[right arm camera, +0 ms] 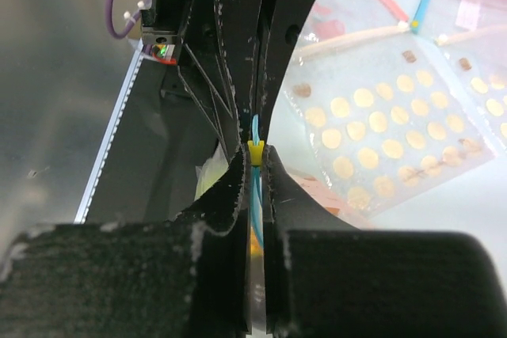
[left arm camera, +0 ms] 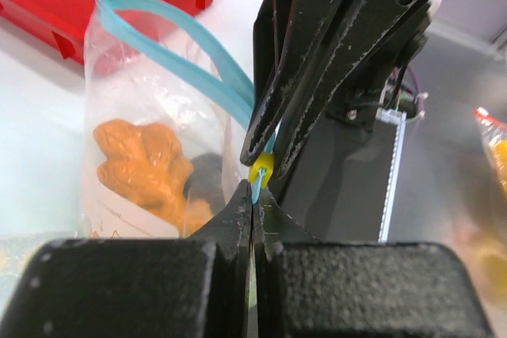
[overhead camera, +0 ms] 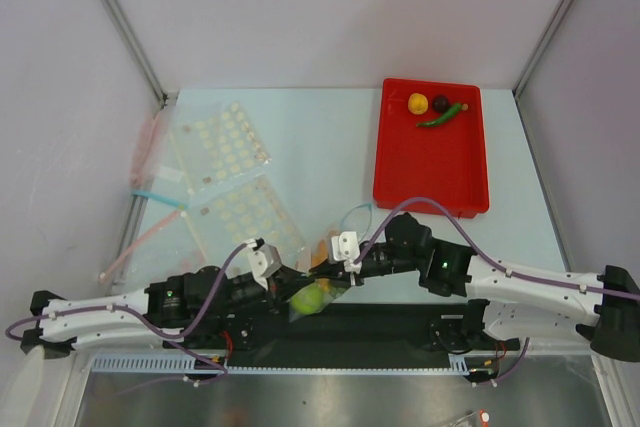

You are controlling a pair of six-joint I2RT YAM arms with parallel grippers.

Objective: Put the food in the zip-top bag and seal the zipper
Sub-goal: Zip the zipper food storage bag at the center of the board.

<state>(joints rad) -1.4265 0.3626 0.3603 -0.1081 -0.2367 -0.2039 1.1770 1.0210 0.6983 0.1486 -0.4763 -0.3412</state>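
Observation:
The clear zip-top bag hangs between my two grippers near the table's front edge. It holds an orange bunch, a dark piece and a green apple. Its light-blue zipper stands open in a loop toward the tray. My left gripper is shut on the zipper's end. My right gripper faces it, shut on the zipper at the small yellow slider. The fingertips nearly touch. A yellow piece, a dark purple ball and a green chili lie in the red tray.
Clear bags with pink strips and rows of round discs lie at the left, with a short blue strip among them. A black mat runs along the front edge between the arm bases. Grey walls enclose the table.

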